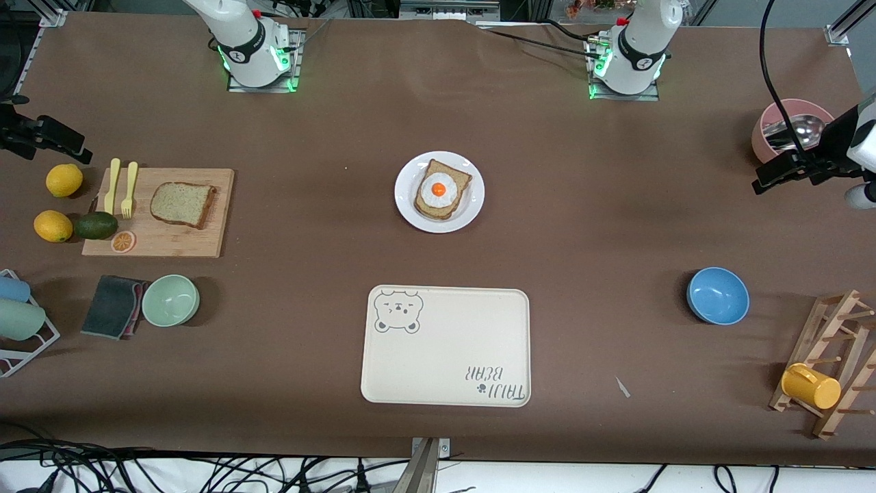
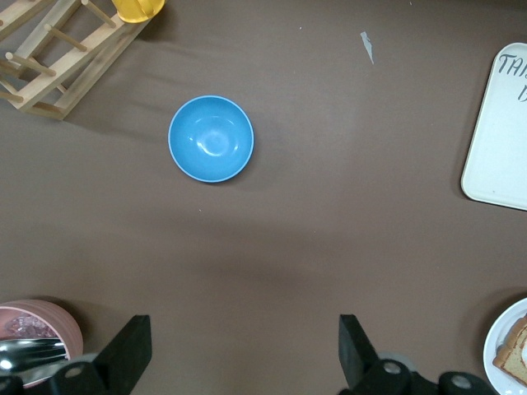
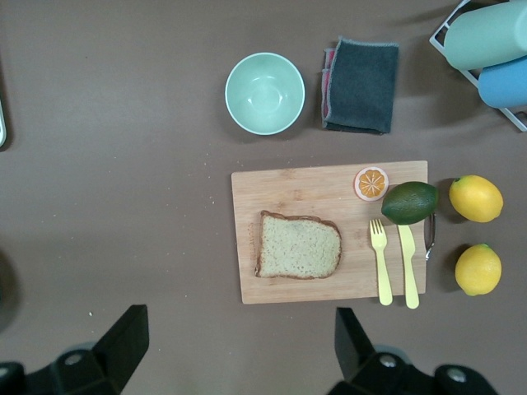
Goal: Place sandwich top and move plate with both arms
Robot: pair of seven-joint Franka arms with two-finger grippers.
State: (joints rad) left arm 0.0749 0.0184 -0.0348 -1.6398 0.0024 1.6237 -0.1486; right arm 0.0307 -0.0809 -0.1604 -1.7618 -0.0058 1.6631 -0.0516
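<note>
— Brown surface (image 1: 547,226); where's the sandwich top (image 1: 182,204)?
— Speckled, dark-crusted, flat on the cutting board (image 1: 205,239). The plate (image 1: 410,205) holds egg-topped bread (image 1: 441,190).
— Hands?
— Left hand (image 2: 239,350) and right hand (image 3: 235,346) both wide open, empty.

Brown table (image 1: 308,137) carries plate (image 1: 408,205) mid-table, cream tray (image 1: 445,356) nearer cam. Right arm's end: cutting board (image 1: 171,239), green bowl (image 1: 170,300), grey cloth (image 1: 113,306), two lemons (image 1: 63,180), avocado (image 1: 96,225). Left arm's end: blue bowl (image 1: 717,295), wooden rack (image 1: 831,363), pink container (image 1: 770,133).
</note>
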